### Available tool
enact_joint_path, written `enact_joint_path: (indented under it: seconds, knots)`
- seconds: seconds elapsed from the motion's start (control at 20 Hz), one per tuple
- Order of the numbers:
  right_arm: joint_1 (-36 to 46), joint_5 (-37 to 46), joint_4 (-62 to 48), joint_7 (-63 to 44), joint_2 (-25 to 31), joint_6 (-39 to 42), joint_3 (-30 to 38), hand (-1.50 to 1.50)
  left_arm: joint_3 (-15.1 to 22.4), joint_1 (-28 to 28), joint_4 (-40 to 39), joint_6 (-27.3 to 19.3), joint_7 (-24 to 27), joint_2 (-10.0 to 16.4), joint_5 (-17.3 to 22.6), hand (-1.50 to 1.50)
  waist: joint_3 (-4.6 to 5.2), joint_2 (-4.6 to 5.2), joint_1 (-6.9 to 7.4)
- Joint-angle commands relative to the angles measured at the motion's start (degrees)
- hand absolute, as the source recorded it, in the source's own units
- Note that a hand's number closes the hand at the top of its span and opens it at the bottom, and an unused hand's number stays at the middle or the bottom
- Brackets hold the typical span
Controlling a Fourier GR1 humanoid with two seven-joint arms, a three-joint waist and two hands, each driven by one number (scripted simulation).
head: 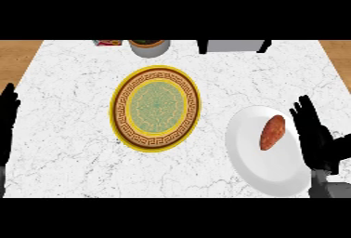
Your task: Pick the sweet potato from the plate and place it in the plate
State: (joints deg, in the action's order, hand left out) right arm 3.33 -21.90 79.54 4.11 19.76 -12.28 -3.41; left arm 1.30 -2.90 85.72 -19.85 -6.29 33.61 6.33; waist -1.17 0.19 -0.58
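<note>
An orange-brown sweet potato (272,132) lies on a plain white plate (255,160) at the right of the marble counter. My right hand (315,135) stands just right of it, over the plate's right rim, fingers straight and open, not touching the sweet potato. A patterned plate (155,108) with a yellow rim, brown border and green centre sits in the middle of the counter with nothing on it. My left hand (8,116) rests open at the far left edge, fingers up.
At the counter's back edge stand a grey pot (148,47) with greenery, a small red-and-white box (107,42) left of it, and a grey appliance (233,45) with black legs. Wooden floor shows beyond the counter's corners.
</note>
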Motion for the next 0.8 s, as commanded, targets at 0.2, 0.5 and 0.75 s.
enact_joint_path:
  seconds: [0.2,0.5,0.75]
  knots:
    - [16.4,2.3,-7.5,-7.9,-6.2,-22.5,7.7,1.50,5.0,-0.8,1.3,7.7,6.5,-6.6,4.3,0.00,1.36,0.13,2.17]
    - [14.7,19.4,-14.6,-0.7,-7.6,-47.6,6.7,-1.50,8.3,-1.2,-2.0,10.2,8.3,-10.5,5.4,0.00,1.41,0.70,1.65]
    - [20.4,30.1,-21.6,-0.8,-16.4,-61.4,-0.4,-1.50,6.4,-1.2,-7.4,13.6,12.8,-11.6,7.2,0.00,1.32,0.10,1.46]
